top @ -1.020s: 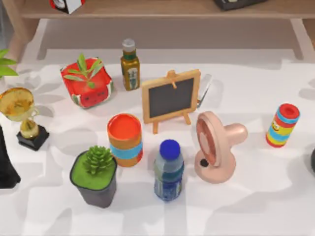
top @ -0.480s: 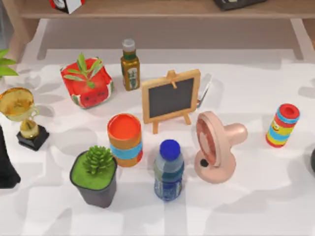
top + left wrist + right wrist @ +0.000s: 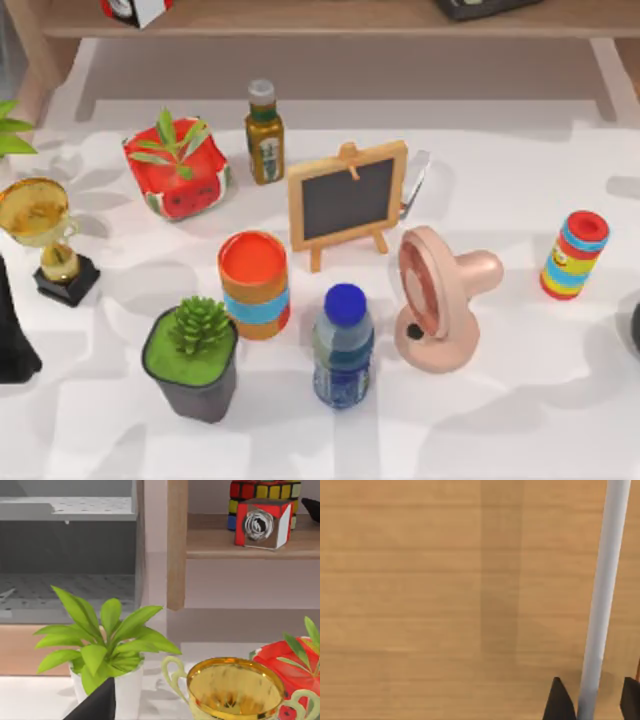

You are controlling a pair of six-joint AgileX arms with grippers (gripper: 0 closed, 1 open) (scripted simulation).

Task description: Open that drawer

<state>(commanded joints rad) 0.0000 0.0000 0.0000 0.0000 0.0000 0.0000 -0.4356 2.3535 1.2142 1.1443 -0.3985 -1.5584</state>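
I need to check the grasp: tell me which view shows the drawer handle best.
The right wrist view: the grey handle crosses the wooden drawer front, passing between the right gripper fingertips. The top and left wrist views look elsewhere.

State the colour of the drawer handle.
Light grey, on a wooden drawer front; the handle shows best in the right wrist view.

table point(image 3: 520, 380) | holds: trophy point(image 3: 45, 235), chalkboard point(image 3: 347, 198), fan point(image 3: 435, 300), bottle point(image 3: 342, 345)
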